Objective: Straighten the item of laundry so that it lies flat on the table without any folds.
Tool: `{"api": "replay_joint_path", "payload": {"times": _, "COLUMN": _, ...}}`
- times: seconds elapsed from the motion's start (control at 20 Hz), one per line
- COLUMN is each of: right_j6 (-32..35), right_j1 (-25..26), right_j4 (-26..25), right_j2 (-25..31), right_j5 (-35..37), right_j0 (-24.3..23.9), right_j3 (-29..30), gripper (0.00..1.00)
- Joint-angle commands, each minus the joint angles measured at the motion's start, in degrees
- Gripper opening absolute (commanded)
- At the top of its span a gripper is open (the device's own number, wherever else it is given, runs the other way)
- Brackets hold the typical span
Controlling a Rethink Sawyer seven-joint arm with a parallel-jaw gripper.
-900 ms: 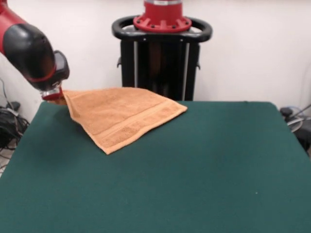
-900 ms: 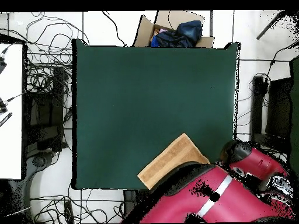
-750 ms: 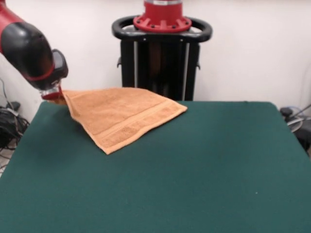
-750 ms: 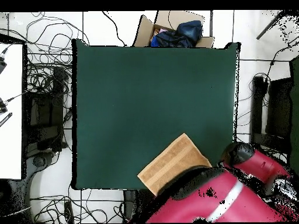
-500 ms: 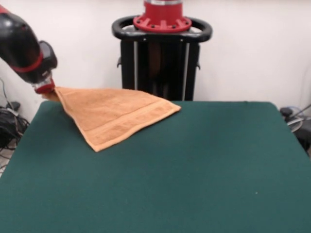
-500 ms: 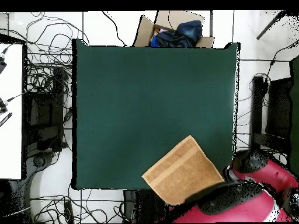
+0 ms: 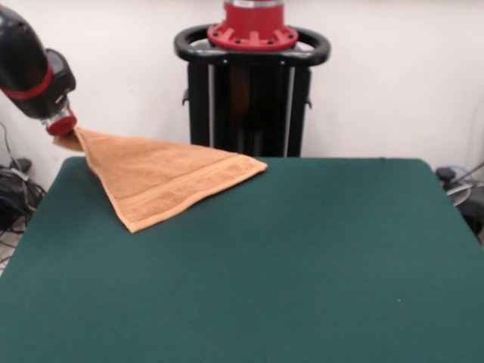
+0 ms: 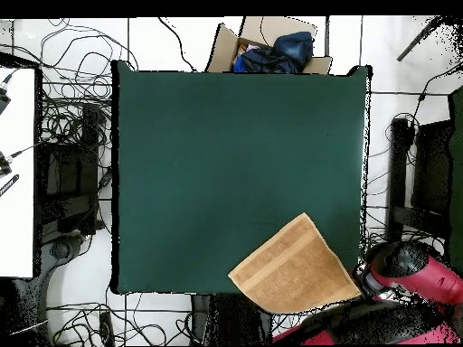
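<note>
The orange-tan towel (image 7: 159, 181) hangs stretched from one raised corner down to the dark green table (image 7: 302, 265), near the table's far left corner. My gripper (image 7: 66, 138) is shut on that raised corner, above and just beyond the table's left edge. The towel's lower corner and its banded edge rest on the felt. In the overhead view the towel (image 8: 294, 271) lies at the table's (image 8: 226, 145) bottom right, partly past the bottom edge, with my gripper (image 8: 360, 276) at its right corner. No tag shows.
The black and red pedestal (image 7: 252, 83) stands behind the table's far edge. A cardboard box with dark blue cloth (image 8: 271, 47) sits beyond the opposite edge. Cables (image 8: 72, 117) lie on the floor beside the table, next to a white surface (image 8: 16, 172).
My arm has moved left and up in the front view, still holding the towel's corner. The towel has slid toward the table's far left corner and is pulled tauter.
</note>
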Motion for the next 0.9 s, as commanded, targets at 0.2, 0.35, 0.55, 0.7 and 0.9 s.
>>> {"api": "replay_joint_path", "payload": {"times": 0.2, "right_j6": -5.4, "right_j1": -0.2, "right_j4": -1.6, "right_j2": 8.3, "right_j5": 2.8, "right_j0": 1.2, "right_j3": 1.9, "gripper": 0.00}}
{"api": "replay_joint_path", "payload": {"times": 0.35, "right_j6": -5.4, "right_j1": -0.3, "right_j4": -1.8, "right_j2": 8.5, "right_j5": 3.0, "right_j0": 1.1, "right_j3": 2.0, "gripper": 0.00}}
{"api": "replay_joint_path", "payload": {"times": 0.55, "right_j6": -5.1, "right_j1": -0.4, "right_j4": -2.1, "right_j2": 8.7, "right_j5": 3.1, "right_j0": 1.0, "right_j3": 2.0, "gripper": 0.00}}
{"api": "replay_joint_path", "payload": {"times": 0.7, "right_j6": -4.8, "right_j1": -0.4, "right_j4": -2.3, "right_j2": 8.8, "right_j5": 3.2, "right_j0": 0.9, "right_j3": 2.0, "gripper": 0.00}}
{"api": "replay_joint_path", "payload": {"times": 0.9, "right_j6": -4.5, "right_j1": -0.5, "right_j4": -2.5, "right_j2": 8.7, "right_j5": 3.3, "right_j0": 1.0, "right_j3": 2.0, "gripper": 1.00}}
